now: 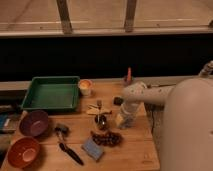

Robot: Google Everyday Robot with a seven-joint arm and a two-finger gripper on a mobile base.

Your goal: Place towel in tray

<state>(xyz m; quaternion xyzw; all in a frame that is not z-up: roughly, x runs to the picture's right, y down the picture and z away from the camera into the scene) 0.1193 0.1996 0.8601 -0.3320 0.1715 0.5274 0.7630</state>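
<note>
Gripper (123, 119) low over table (136, 151), green tray (50, 80) far left

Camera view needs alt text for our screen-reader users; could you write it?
A robot arm reaches from the right, its gripper low over a wooden table, right of centre. A green tray sits at the back left, with a purple bowl, an orange bowl, a brush, a blue sponge and a small cup around it.
</note>
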